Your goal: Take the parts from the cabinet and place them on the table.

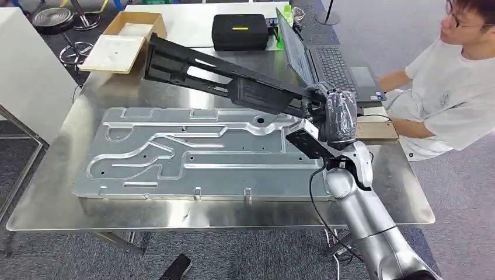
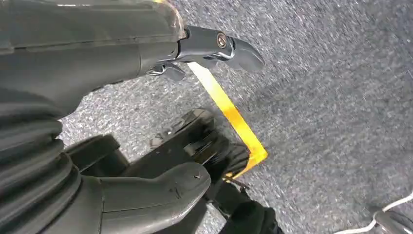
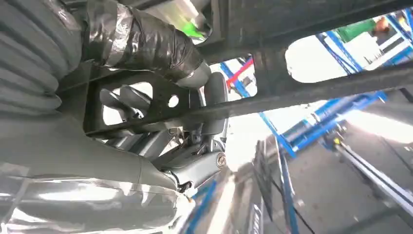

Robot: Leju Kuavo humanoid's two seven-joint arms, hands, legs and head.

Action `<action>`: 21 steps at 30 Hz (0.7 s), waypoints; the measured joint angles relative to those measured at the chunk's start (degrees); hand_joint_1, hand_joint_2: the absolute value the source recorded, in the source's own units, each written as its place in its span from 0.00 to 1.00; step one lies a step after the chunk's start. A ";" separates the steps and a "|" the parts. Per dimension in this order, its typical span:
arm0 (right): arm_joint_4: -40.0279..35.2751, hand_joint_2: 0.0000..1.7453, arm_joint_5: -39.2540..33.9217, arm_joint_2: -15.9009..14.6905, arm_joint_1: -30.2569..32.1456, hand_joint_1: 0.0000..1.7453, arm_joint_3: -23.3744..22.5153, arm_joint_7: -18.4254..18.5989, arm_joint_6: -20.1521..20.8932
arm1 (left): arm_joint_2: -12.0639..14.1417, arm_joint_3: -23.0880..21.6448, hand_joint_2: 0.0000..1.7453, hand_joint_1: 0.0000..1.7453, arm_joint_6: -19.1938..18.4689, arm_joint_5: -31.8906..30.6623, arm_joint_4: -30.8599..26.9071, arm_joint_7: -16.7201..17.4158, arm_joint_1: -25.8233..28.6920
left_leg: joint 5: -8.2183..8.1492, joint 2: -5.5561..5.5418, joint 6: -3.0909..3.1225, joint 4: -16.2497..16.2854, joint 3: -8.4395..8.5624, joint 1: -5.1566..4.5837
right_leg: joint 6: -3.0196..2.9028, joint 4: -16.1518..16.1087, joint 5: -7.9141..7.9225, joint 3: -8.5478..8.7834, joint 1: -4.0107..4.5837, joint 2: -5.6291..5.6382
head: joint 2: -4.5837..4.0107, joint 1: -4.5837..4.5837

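Here the right hand [image 1: 338, 116] reaches in from the near edge of the steel tabletop [image 1: 52, 192], its fingers [image 3: 146, 44] grasping a long black part [image 1: 227, 79] held tilted above a grooved metal plate [image 1: 198, 154]. The left hand [image 2: 97, 73] hangs over carpet, fingers apart, holding nothing. Beyond, a person [image 1: 449, 87] sits by a laptop [image 1: 327, 64].

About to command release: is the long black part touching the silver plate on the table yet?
Not yet. In the head view the long black part, held by the right hand, slants across the silver plate; its far end is raised well above the plate.
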 joint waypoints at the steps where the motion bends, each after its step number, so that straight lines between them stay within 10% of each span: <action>1: 0.94 1.00 -0.59 0.00 -0.10 1.00 -0.11 0.09 1.18 | 0.00 0.00 1.00 0.00 -0.02 0.00 0.00 0.00 0.08 | -0.58 0.00 -0.08 3.03 -1.64 0.01 | -0.10 0.12 -0.07 0.00 0.07 0.20 | 0.00 0.00; 3: 3.52 1.00 -1.77 0.00 -0.60 1.00 -0.26 0.48 3.96 | 0.07 -0.04 1.00 0.00 -0.13 0.07 0.00 -0.02 0.16 | 2.46 0.00 -0.02 0.98 -1.29 0.01 | -0.04 0.55 -0.40 0.01 0.08 0.65 | 0.00 0.00; 5: 6.33 1.00 -3.49 -0.07 -1.49 1.00 -0.63 0.24 6.41 | 0.22 -0.15 1.00 0.00 -0.24 0.13 0.00 -0.17 0.07 | 8.15 -0.06 0.30 -8.92 3.06 0.01 | 0.31 1.26 -0.94 0.08 0.04 1.08 | 0.00 0.00; 8: 9.40 1.00 -4.87 -0.31 -2.97 1.00 -1.05 -0.79 8.41 | 0.26 -0.42 1.00 0.00 -0.44 0.26 0.00 -0.57 -0.10 | 8.08 -0.52 0.79 -12.73 4.54 -0.20 | 1.09 1.87 -1.05 -0.81 0.29 1.34 | 0.00 0.00; 9: 10.16 1.00 -5.09 -0.50 -3.10 0.00 -1.07 -0.96 8.67 | 0.28 -0.48 1.00 0.00 -0.44 0.33 0.00 -0.74 -0.02 | 8.07 -0.54 0.96 -12.88 4.52 -0.37 | 1.36 1.76 -1.06 -0.73 0.27 1.34 | 0.00 0.00; 13: 11.82 1.00 -5.64 -1.31 -3.77 0.00 -1.70 -1.64 9.09 | 0.31 -1.23 1.00 0.00 -0.26 -0.09 0.00 -1.84 -0.14 | 8.67 -0.39 2.33 -14.10 5.21 0.04 | 2.59 4.94 -3.48 -1.97 -0.06 0.76 | 0.00 0.04; 14: 12.06 1.00 -5.83 -1.36 -4.07 0.00 -1.77 -1.68 9.11 | 0.31 -1.38 0.00 0.00 -0.11 -0.15 0.00 -2.03 -0.20 | 8.63 -0.26 2.42 -14.10 5.23 0.04 | 2.85 8.99 -5.55 -3.95 -0.23 0.72 | 0.00 0.02; 17: 13.20 1.00 -6.03 -2.05 -3.31 0.00 -1.86 -1.77 9.11 | 0.33 -1.42 0.00 0.00 -0.09 0.09 0.00 -2.47 -0.12 | 8.49 -0.23 2.63 -14.07 5.30 0.04 | 3.37 18.57 -8.17 -9.14 -0.50 0.51 | 0.00 0.04; 21: 13.31 1.00 -6.27 -2.43 -3.72 0.00 -2.08 -2.12 9.09 | 0.31 -1.51 0.00 0.00 0.04 0.15 0.00 -2.51 -0.07 | 7.89 -0.17 1.90 -14.00 6.11 0.05 | 3.13 2.46 0.52 -1.61 -0.81 -0.23 | 0.00 0.04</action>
